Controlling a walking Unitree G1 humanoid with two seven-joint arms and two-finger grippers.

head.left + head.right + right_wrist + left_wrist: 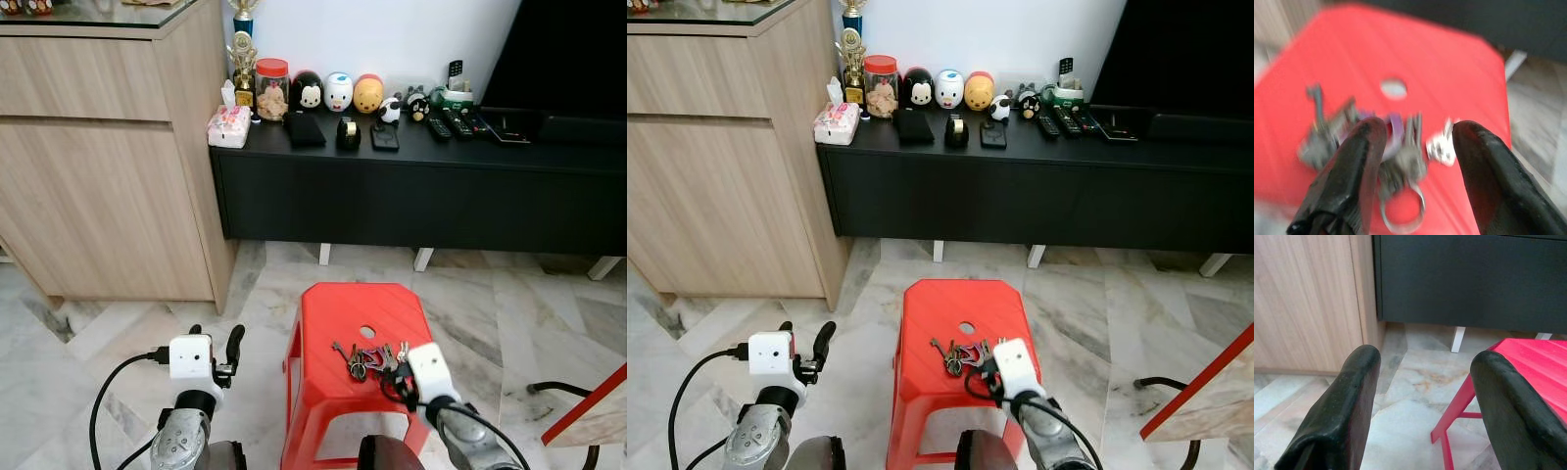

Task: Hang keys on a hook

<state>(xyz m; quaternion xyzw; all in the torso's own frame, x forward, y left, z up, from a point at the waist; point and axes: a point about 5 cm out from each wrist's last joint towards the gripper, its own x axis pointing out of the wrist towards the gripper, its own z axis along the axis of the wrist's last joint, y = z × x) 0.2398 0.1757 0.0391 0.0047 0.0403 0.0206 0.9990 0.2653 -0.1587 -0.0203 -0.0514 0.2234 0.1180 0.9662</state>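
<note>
Marble floor carries our red stool; keys lie near its middle, our right gripper just behind them. Right wrist: fingers spread around them. Left wrist: left gripper spread, empty.

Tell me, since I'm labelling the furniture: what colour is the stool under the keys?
Red; the stool shows best in the left eye view.

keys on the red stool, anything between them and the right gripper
Nothing visible. The right gripper hangs just over the keys on the red stool, fingers open with the bunch between them in the blurred right wrist view. The left gripper is off to the side, over the floor.
</note>
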